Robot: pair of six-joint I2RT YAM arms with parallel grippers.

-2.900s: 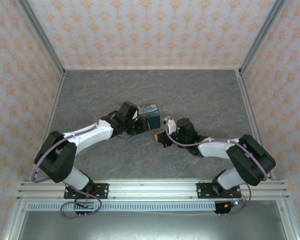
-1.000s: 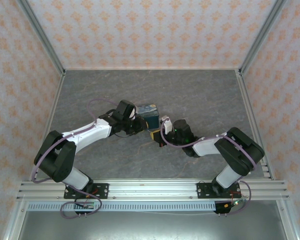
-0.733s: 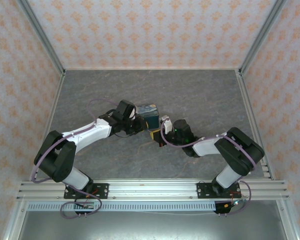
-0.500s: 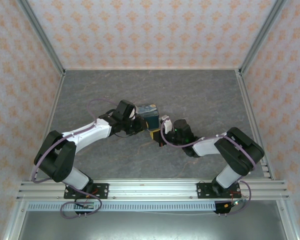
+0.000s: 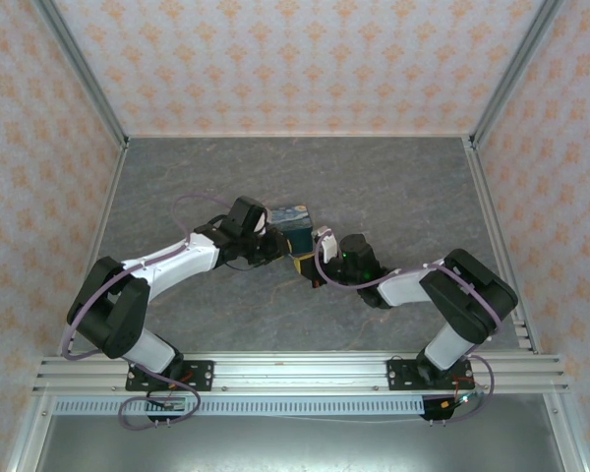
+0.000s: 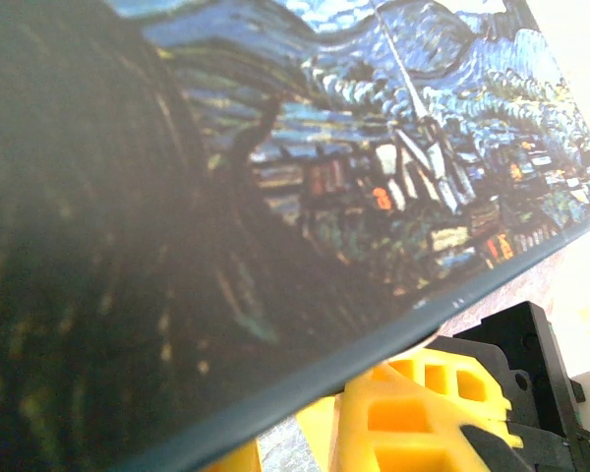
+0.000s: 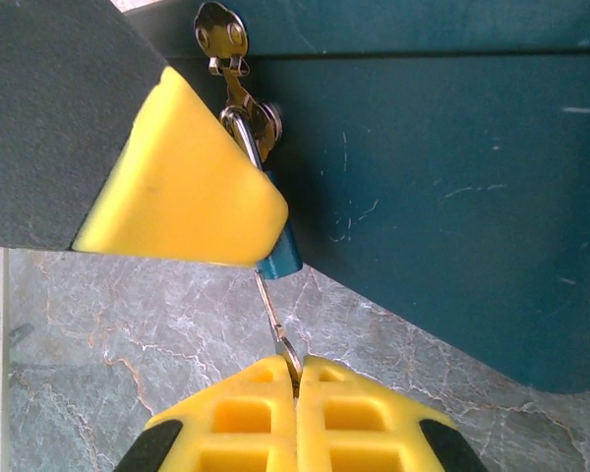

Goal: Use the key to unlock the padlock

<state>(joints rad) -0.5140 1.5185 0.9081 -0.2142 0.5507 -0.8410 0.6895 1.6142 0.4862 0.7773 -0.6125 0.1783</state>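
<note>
In the right wrist view my right gripper [image 7: 297,366] is shut on the key [image 7: 272,310], a thin silvery sliver. Its shaft runs up into the bottom of the small teal padlock [image 7: 283,258]. The padlock hangs from a metal hasp [image 7: 221,29] on the dark side of the box [image 7: 433,147]. A yellow finger of my left gripper [image 7: 182,187] lies over the padlock's body and hides most of it; the other finger is hidden. From above, the left gripper [image 5: 279,248] and the right gripper [image 5: 309,267] meet at the box [image 5: 291,222].
The box's Starry-Night-print lid [image 6: 354,177] sits close over the left wrist camera, with yellow fingers [image 6: 423,423] under its edge. Grey marble tabletop [image 5: 393,187] stretches around the box. Patterned walls [image 5: 295,59] close in the back and sides.
Since the earliest frame my right arm has moved left, bringing its gripper up to the box's front. Over the last second it edged slightly left; the left arm has stayed put.
</note>
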